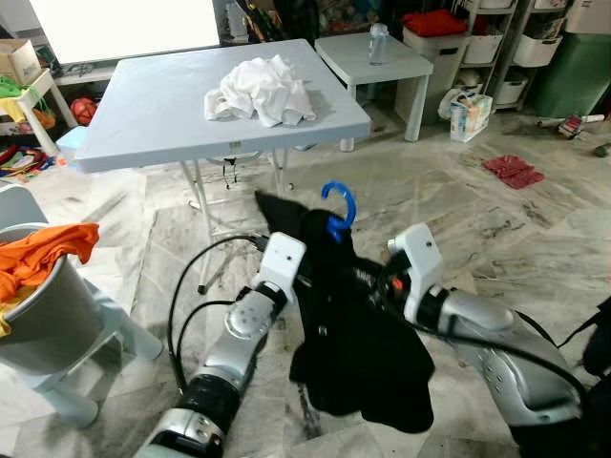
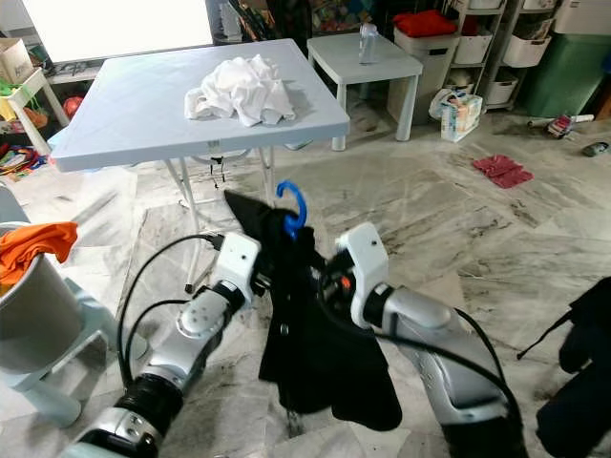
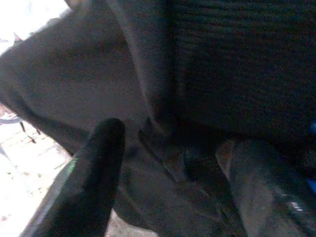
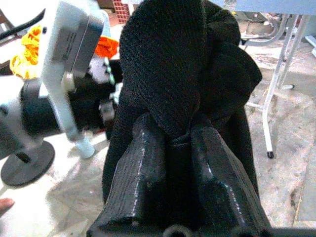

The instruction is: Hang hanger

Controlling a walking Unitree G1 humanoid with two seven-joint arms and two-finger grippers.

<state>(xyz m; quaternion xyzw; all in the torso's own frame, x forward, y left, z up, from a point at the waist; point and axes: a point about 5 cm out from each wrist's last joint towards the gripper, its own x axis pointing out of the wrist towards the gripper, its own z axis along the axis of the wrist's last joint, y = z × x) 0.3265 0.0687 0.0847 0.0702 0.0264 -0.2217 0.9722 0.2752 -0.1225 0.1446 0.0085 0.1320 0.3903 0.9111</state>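
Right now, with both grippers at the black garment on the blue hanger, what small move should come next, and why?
Probably raise both arms together, keeping the right grip. The right gripper is shut on the black garment, the left gripper is open at its fabric, and the blue hanger hook points up with no rail in view, so lift while turning to look for one.

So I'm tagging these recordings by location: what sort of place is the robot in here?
Probably a lived-in home utility or play room: a light blue folding table with crumpled white laundry, a grey basket holding orange clothes, and shelves of white storage bins over a marble floor.
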